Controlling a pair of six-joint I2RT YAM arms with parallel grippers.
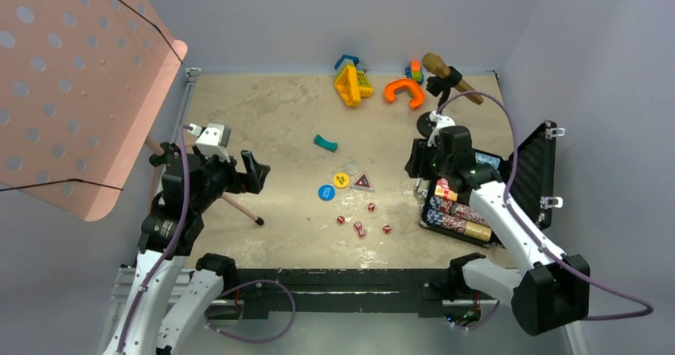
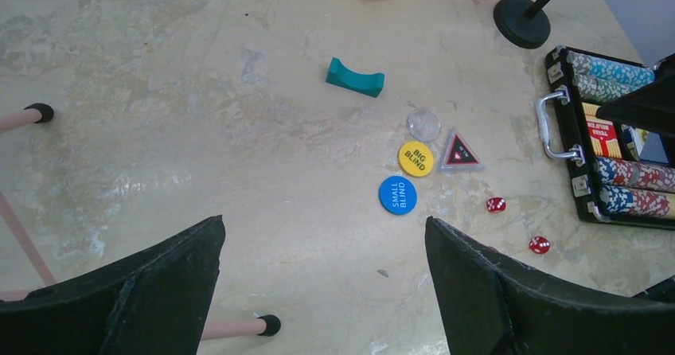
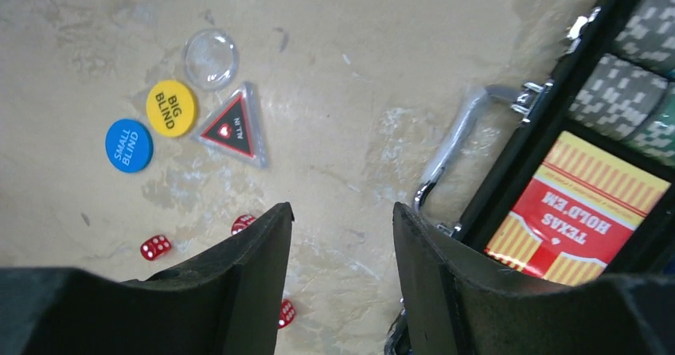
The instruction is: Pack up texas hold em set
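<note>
The black case (image 1: 529,176) lies open at the right, holding chip rows (image 1: 454,212) and a red card deck (image 3: 577,208). On the table to its left lie a blue token (image 1: 325,192), a yellow token (image 1: 341,180), a triangular token (image 1: 363,182), a clear disc (image 3: 210,57) and several red dice (image 1: 372,207). My right gripper (image 3: 342,212) hangs open over bare table just left of the case's silver handle (image 3: 458,144), with nothing between its fingers. My left gripper (image 2: 324,224) is open wide and empty, well left of the tokens.
A teal curved piece (image 1: 325,142) lies mid-table. Yellow (image 1: 353,84) and orange (image 1: 403,92) toys and a wooden toy microphone on a black stand (image 1: 450,76) sit at the back. A pink perforated panel (image 1: 72,84) on thin legs (image 1: 239,208) overhangs the left side.
</note>
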